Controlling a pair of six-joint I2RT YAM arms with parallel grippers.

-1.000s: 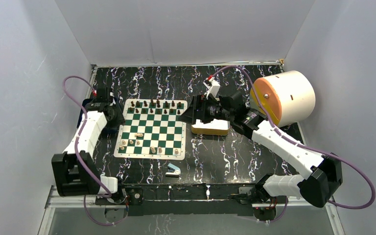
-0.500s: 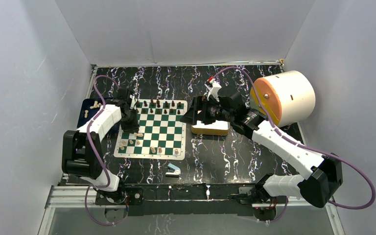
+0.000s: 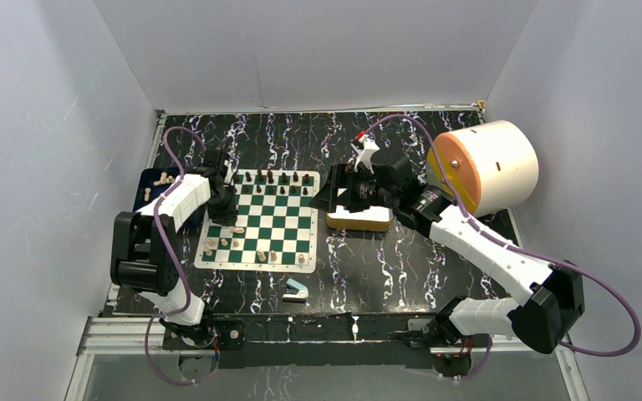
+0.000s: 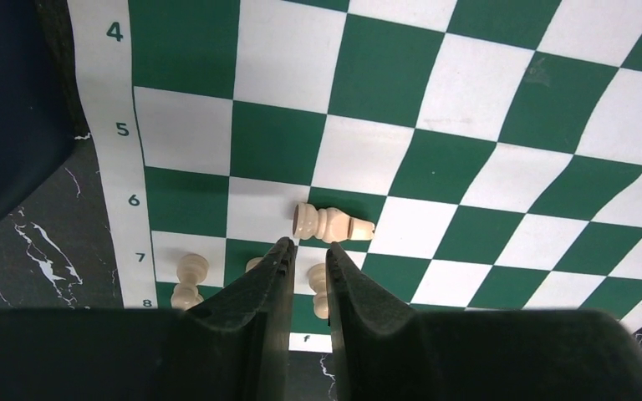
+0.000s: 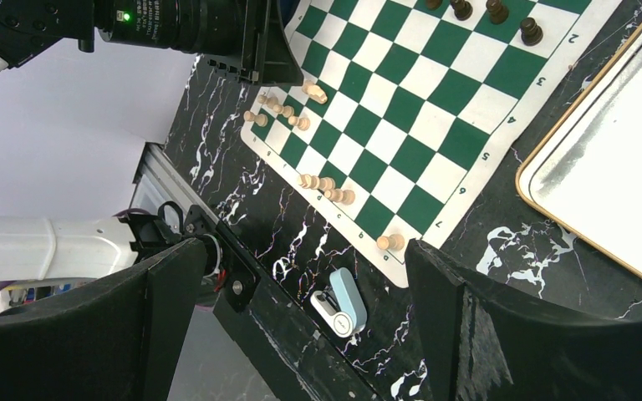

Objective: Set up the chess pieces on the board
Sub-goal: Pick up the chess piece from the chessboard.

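Observation:
The green-and-white board lies left of centre, and also shows in the left wrist view and the right wrist view. Dark pieces line its far row. Pale pieces stand along the near rows, and one pale piece lies on its side. My left gripper hovers above the board's left part, its jaws almost together with nothing between them. Pale pawns stand below it. My right gripper is wide open and empty, up over the tin's left end.
A dark blue tray with a few pale pieces sits left of the board. A gold tin lies right of the board. A blue-and-white stapler lies in front of the board. A big white cylinder stands at the back right.
My left arm shifted a little from the board's left edge to over the board's left part, uncovering part of the blue tray. The right arm barely moved.

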